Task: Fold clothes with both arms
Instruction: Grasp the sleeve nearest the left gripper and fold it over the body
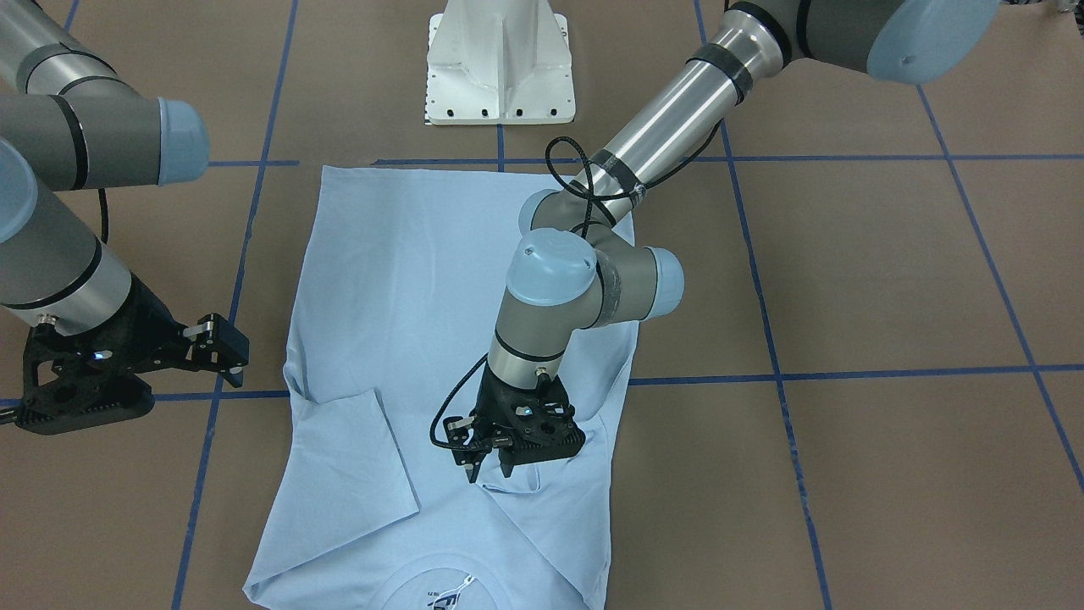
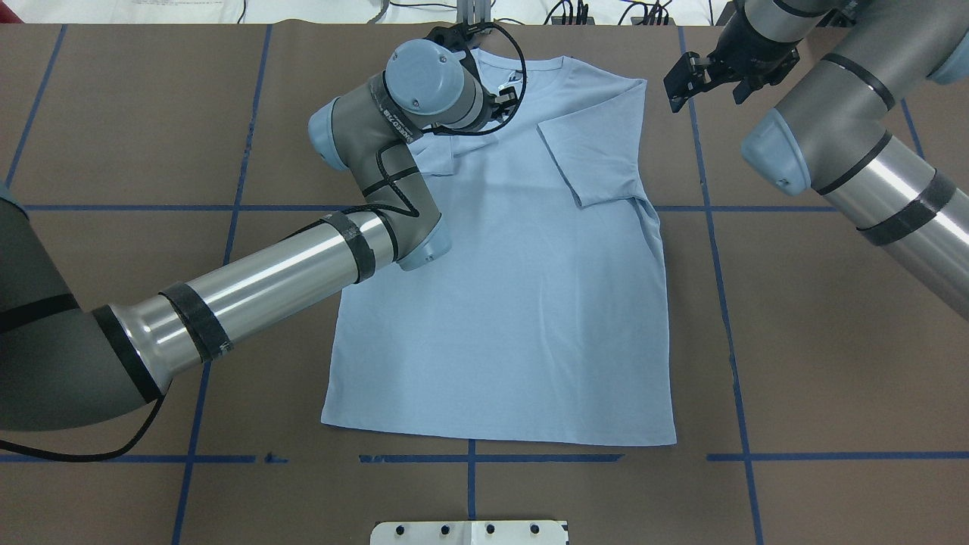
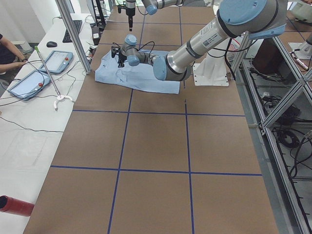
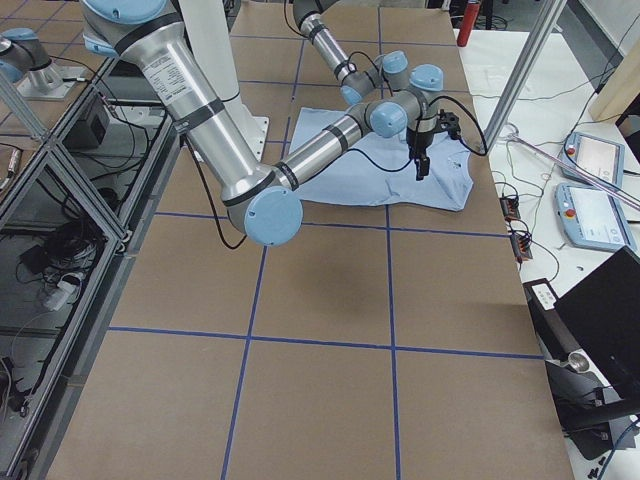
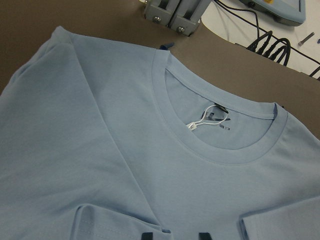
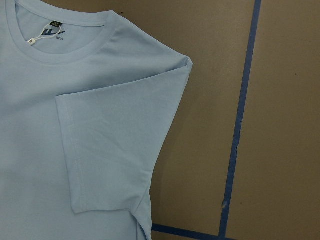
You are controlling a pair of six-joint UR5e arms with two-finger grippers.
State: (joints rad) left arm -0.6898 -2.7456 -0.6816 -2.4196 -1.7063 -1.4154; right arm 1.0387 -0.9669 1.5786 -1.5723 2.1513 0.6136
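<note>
The light blue T-shirt [image 2: 515,303] lies flat on the brown table, collar at the far edge, its neck label [image 5: 215,117] showing inside the collar. Both short sleeves are folded inward onto the body; the right one [image 2: 590,159] lies flat. My left gripper [image 1: 489,470] hangs open just above the left shoulder and sleeve, and its two fingertips [image 5: 145,235] show with nothing between them. My right gripper [image 2: 685,79] is open beside the shirt's right shoulder, off the cloth, holding nothing. The chest is plain, with no print.
The white pedestal base [image 1: 500,68] stands at the robot's side of the table. Blue tape lines [image 2: 723,303] grid the brown surface. A side bench holds tablets [image 3: 53,61] and cables. An aluminium post [image 3: 73,34] rises near the collar end.
</note>
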